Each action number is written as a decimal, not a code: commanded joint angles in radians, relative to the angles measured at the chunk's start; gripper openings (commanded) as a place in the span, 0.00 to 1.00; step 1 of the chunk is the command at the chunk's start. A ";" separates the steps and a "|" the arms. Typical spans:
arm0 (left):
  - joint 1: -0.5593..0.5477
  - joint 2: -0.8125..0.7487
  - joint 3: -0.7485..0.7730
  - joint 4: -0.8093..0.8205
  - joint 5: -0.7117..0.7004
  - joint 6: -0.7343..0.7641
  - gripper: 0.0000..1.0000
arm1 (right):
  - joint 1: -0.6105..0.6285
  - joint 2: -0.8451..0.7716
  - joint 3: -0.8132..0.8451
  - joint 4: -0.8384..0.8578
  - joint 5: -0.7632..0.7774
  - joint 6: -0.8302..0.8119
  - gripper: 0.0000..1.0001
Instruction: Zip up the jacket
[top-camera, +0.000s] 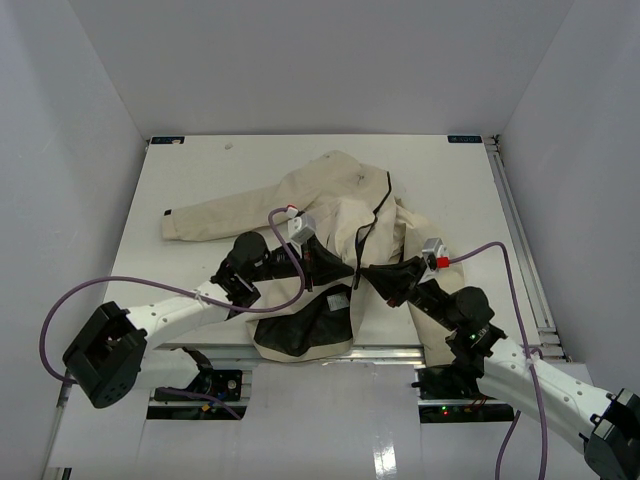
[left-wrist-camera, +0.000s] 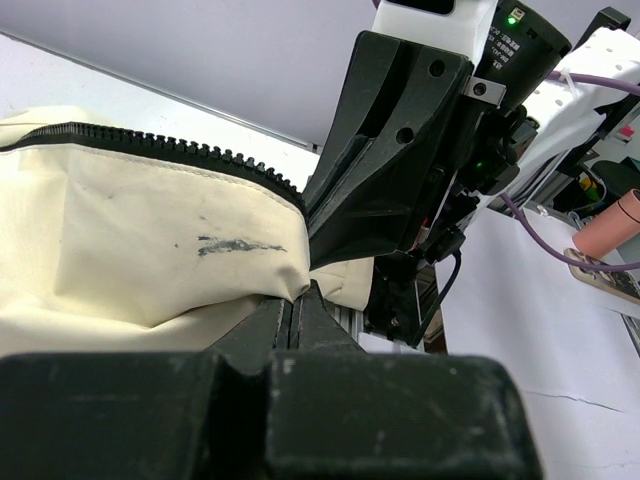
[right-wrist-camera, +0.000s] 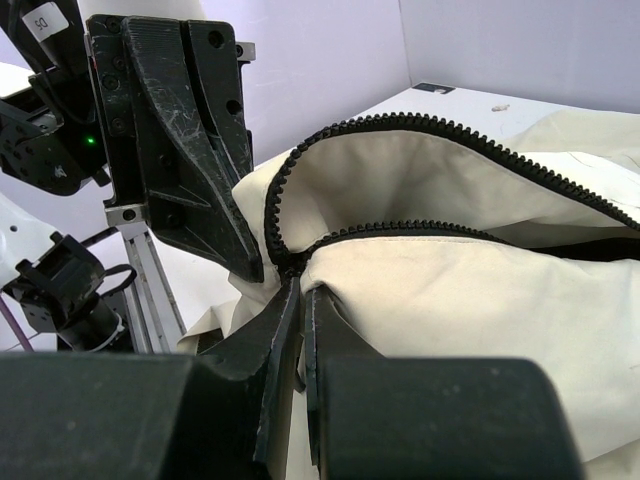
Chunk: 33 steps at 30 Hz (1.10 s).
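The cream jacket (top-camera: 330, 195) lies on the white table (top-camera: 190, 170), collar at the far side, its hem hanging over the near edge with black lining (top-camera: 300, 330) showing. My left gripper (top-camera: 338, 272) and right gripper (top-camera: 366, 272) meet tip to tip at the lower front opening. In the left wrist view the left gripper (left-wrist-camera: 297, 298) is shut on a fold of cream fabric (left-wrist-camera: 130, 240) below the zipper teeth (left-wrist-camera: 150, 145). In the right wrist view the right gripper (right-wrist-camera: 302, 290) is shut on the fabric where the two zipper rows (right-wrist-camera: 430, 122) converge. The zipper stands open above.
The left sleeve (top-camera: 215, 212) stretches out toward the table's left side. A metal rail (top-camera: 390, 350) runs along the near edge and another (top-camera: 520, 240) along the right edge. Purple cables (top-camera: 130, 295) loop over both arms. White walls enclose the table.
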 joint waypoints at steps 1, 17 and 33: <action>-0.024 0.038 0.024 -0.105 0.076 -0.003 0.00 | 0.011 -0.020 0.100 0.145 -0.006 -0.007 0.08; -0.023 0.094 0.057 -0.151 0.109 -0.028 0.00 | 0.012 -0.010 0.123 0.126 0.029 -0.012 0.08; -0.023 0.106 0.057 -0.187 0.101 -0.012 0.00 | 0.011 0.027 0.157 0.060 0.033 -0.003 0.08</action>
